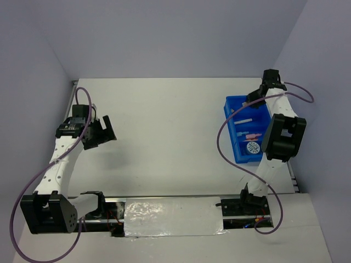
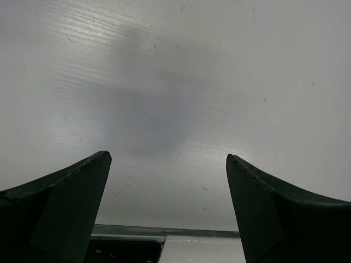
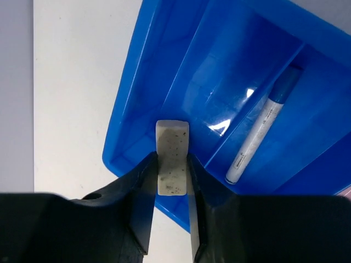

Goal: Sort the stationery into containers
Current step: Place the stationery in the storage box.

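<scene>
Gripping eraser: right gripper, jaws closed on its lower sides; block upright over corner compartment of tray.
Marker: lying in adjacent compartment.
Left gripper: jaws spread wide above table.

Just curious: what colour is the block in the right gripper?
The eraser block is pale tan with dark speckles; right wrist view.

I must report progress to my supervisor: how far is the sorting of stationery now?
Nearly done, it seems. Done: the marker pen, pink and orange sticks and a patterned disc lie in the blue tray. In hand: the right fingers hold a tan eraser above a tray compartment. Left: release it; I see no loose items on the table.
</scene>
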`<state>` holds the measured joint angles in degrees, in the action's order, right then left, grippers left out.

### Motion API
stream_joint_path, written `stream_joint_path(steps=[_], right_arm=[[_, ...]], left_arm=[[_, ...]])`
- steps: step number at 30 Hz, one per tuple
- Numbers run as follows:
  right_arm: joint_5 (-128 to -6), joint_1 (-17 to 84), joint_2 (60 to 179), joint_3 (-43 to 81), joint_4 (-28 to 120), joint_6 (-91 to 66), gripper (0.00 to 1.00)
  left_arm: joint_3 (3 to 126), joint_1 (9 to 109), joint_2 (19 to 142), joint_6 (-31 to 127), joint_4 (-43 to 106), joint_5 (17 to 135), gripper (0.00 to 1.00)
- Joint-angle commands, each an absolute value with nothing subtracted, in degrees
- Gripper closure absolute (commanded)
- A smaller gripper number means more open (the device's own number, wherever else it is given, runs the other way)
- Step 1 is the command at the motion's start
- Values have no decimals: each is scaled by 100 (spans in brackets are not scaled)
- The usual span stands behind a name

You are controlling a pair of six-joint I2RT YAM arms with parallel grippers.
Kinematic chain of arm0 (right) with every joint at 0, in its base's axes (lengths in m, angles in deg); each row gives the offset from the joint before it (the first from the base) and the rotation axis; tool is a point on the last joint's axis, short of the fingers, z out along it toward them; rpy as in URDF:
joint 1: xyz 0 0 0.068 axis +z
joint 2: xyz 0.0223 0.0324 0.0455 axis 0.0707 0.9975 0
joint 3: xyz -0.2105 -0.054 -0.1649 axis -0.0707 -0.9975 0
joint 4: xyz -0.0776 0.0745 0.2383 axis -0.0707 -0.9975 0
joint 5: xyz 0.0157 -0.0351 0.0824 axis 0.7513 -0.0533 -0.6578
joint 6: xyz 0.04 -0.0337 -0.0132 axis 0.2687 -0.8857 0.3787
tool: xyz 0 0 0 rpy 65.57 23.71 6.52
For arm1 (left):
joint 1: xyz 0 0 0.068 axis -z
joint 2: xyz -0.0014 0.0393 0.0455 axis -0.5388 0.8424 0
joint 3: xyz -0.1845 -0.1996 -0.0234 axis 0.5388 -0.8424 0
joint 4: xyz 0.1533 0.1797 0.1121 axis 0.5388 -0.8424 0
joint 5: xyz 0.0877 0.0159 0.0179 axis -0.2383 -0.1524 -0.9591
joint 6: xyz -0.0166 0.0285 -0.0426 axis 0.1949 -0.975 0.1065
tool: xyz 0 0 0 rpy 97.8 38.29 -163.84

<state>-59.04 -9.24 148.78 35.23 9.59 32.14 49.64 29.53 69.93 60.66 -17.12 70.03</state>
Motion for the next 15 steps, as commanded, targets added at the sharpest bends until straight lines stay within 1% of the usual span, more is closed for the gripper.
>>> stream_joint_path(steps=[1, 2, 3, 5, 6, 7, 9, 13, 14, 15], right_arm=[[-6096, -957, 14948, 3663, 1099, 3381, 66], [-6105, -957, 14992, 3689, 1090, 3381, 61], [-6122, -965, 15019, 3707, 1090, 3381, 51], [-6149, -965, 15080, 3768, 1108, 3346, 43], [-6140, -965, 15098, 3795, 1108, 3346, 34], [-6131, -965, 15124, 3838, 1116, 3303, 33], [-6131, -965, 15133, 3900, 1081, 3259, 28], [-6262, -930, 14853, 3901, 1292, 2838, 27], [-6376, -896, 14730, 3883, 1475, 2628, 27], [-6734, -852, 14425, 3883, 1581, 2356, 27]], left_arm=[[4881, 2979, 6960, 5893, -1560, 6815, 1], [4838, 2970, 6969, 5893, -1560, 6823, 1], [4828, 2979, 6986, 5893, -1568, 6815, 1], [4828, 2970, 7004, 5894, -1569, 6621, 1], [4846, 2970, 7013, 5885, -1569, 6613, 1], [4872, 2970, 7030, 5876, -1569, 6586, 1], [4907, 2979, 7092, 5858, -1586, 6481, 1], [5205, 2979, 7250, 5937, -1735, 6296, 1], [5337, 2970, 7354, 5955, -1805, 6235, 1], [5677, 2970, 7408, 5972, -1884, 6182, 1]])
